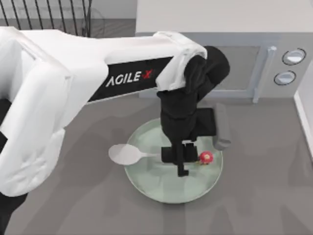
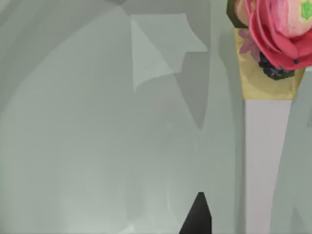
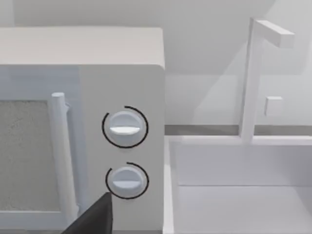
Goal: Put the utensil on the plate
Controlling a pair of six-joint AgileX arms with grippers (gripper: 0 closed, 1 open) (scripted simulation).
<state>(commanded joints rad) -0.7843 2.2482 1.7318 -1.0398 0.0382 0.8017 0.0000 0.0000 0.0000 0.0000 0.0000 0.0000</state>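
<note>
The left pincer is setting the spoon down across the plate.

The spoon is lying over the green plate, with its red knob inside the rim and its bowl sticking out past the plate's left edge, above the desk. The left pincer is sitting low over the thin handle, and I cannot tell if it is grasping it or has let go. Next, I think, it needs to open and lift straight up. The right arm is waiting near the microwave.
</note>
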